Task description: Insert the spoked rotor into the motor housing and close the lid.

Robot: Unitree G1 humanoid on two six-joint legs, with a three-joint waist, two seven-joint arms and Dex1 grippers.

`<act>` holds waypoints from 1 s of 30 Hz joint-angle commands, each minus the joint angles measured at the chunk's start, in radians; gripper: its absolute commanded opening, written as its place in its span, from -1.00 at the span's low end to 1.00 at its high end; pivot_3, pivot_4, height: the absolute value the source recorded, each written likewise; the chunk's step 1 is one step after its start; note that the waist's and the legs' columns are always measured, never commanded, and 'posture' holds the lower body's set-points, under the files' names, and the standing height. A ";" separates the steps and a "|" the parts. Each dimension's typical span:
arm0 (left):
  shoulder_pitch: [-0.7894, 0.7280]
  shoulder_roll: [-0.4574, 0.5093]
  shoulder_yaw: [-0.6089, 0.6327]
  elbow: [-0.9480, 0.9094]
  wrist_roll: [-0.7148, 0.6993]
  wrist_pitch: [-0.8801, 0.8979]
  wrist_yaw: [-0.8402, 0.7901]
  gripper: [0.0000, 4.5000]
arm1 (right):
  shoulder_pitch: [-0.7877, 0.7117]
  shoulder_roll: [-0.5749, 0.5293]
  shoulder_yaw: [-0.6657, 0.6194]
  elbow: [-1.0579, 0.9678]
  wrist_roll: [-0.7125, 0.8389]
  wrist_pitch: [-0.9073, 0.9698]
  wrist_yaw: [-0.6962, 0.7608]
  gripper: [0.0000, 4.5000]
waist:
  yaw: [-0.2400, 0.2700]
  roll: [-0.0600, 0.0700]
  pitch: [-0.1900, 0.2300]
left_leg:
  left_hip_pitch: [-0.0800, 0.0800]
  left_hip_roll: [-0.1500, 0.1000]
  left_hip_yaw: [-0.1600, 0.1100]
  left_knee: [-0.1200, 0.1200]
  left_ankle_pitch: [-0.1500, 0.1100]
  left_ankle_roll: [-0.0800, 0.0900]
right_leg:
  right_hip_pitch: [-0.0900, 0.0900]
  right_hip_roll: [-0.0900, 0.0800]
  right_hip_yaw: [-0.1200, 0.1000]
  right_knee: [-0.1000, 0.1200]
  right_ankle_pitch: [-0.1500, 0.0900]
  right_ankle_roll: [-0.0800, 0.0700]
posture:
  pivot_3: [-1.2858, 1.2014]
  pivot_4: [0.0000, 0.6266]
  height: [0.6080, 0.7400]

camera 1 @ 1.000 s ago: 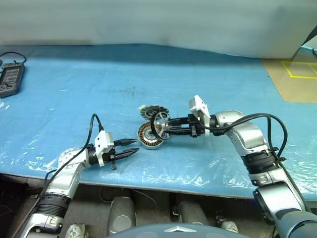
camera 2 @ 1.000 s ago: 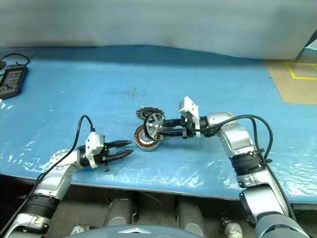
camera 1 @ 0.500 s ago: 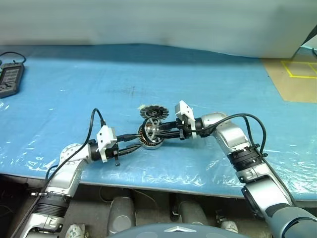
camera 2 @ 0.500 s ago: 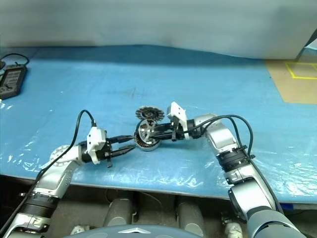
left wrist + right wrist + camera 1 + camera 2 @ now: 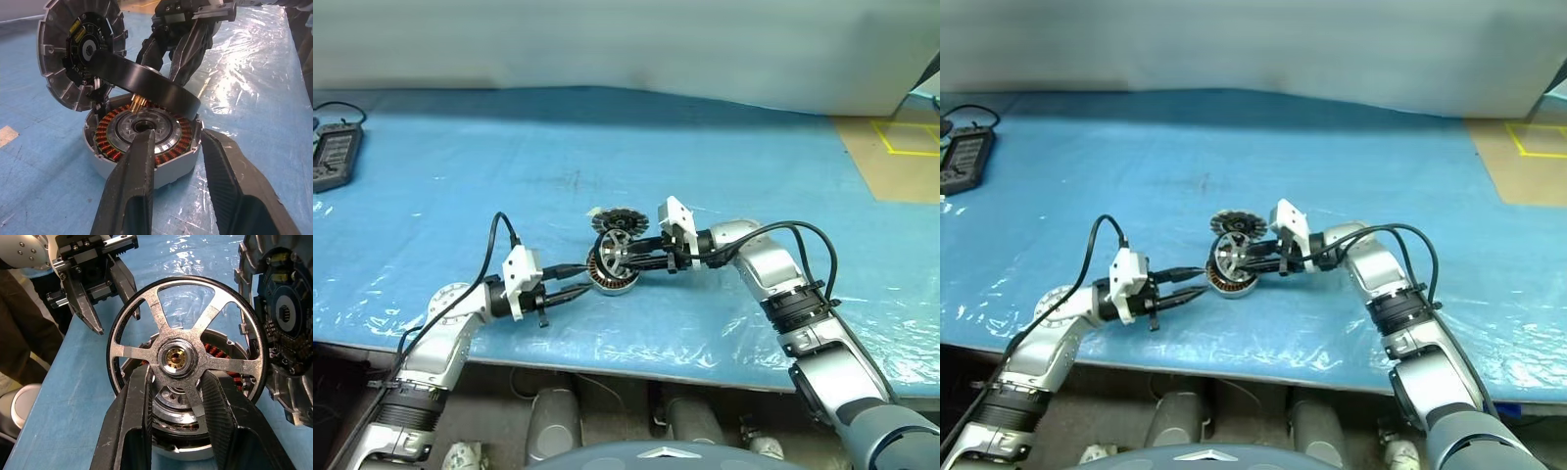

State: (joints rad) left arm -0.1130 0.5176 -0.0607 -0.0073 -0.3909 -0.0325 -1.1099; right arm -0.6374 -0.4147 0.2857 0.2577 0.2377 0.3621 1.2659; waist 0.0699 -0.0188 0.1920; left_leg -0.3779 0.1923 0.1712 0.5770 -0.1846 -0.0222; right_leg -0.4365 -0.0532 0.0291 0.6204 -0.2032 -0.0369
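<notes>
Left eye view puts the action just below the centre of the frame, on a blue table (image 5: 724, 147) covered in clear plastic film. The right gripper (image 5: 619, 257) reaches in from the right and is clamped on the spoked rotor (image 5: 617, 245), which it holds tilted over the motor housing (image 5: 607, 277). In the right wrist view the two black fingers (image 5: 128, 431) pinch the rotor across its silver hub — the rotor's black rim and six silver spokes face the camera, with the copper windings of the housing showing through the gaps behind it. From the left wrist view the rotor is a black band slanting above the housing, its brass shaft end just over the housing's silver hub; whether it touches I cannot tell.

The left gripper (image 5: 576, 290) comes from the lower left, its fingers a little apart and holding nothing, tips just beside the housing's grey rim.

The lid (image 5: 618, 218) stands tilted on edge just behind the housing — ribbed face and dark centre turned toward the grippers, lower edge against the housing's rim.

A dark handheld device (image 5: 333, 157) with a cable lies at the far left edge of the frame.
</notes>
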 commanded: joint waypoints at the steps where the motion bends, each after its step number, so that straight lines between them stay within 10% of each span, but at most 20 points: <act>1: 0.004 -0.004 0.010 0.002 -0.002 -0.026 -0.007 -0.32 | 0.003 -0.017 -0.003 -0.056 0.010 0.012 0.014 -0.48 | 0.000 0.000 0.000 | 0.000 0.000 0.000 0.000 0.000 0.000 | 0.000 0.000 0.000 0.000 0.000 0.000 | 0.03 -0.52 1.00; 20: 0.020 -0.011 0.012 0.052 0.004 -0.073 -0.024 -0.32 | 0.002 -0.024 0.007 -0.056 0.004 0.029 0.016 -0.48 | 0.000 0.000 0.000 | 0.000 0.000 0.000 0.000 0.000 0.000 | 0.000 0.000 0.000 0.000 0.000 0.000 | 0.03 -0.52 1.00; 25: 0.017 -0.010 0.012 0.064 0.003 -0.080 -0.027 -0.32 | 0.003 -0.019 -0.001 -0.055 -0.003 0.013 0.000 0.18 | 0.000 0.000 0.000 | 0.000 0.000 0.000 0.000 0.000 0.000 | 0.000 0.000 0.000 0.000 0.000 0.000 | 0.03 -0.52 1.00; 30: 0.017 -0.008 0.014 0.062 -0.001 -0.076 -0.028 -0.32 | 0.006 -0.019 -0.018 -0.072 0.019 0.025 0.002 0.18 | 0.000 0.000 0.000 | 0.000 0.000 0.000 0.000 0.000 0.000 | 0.000 0.000 0.000 0.000 0.000 0.000 | 0.03 -0.52 1.00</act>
State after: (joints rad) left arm -0.0966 0.5096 -0.0616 0.0697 -0.3829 -0.0925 -1.1301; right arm -0.6305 -0.4333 0.2910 0.2233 0.2314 0.3888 1.2640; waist 0.0695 -0.0187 0.1920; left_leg -0.3779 0.1924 0.1712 0.5770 -0.1846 -0.0221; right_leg -0.4367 -0.0532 0.0292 0.6204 -0.2032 -0.0369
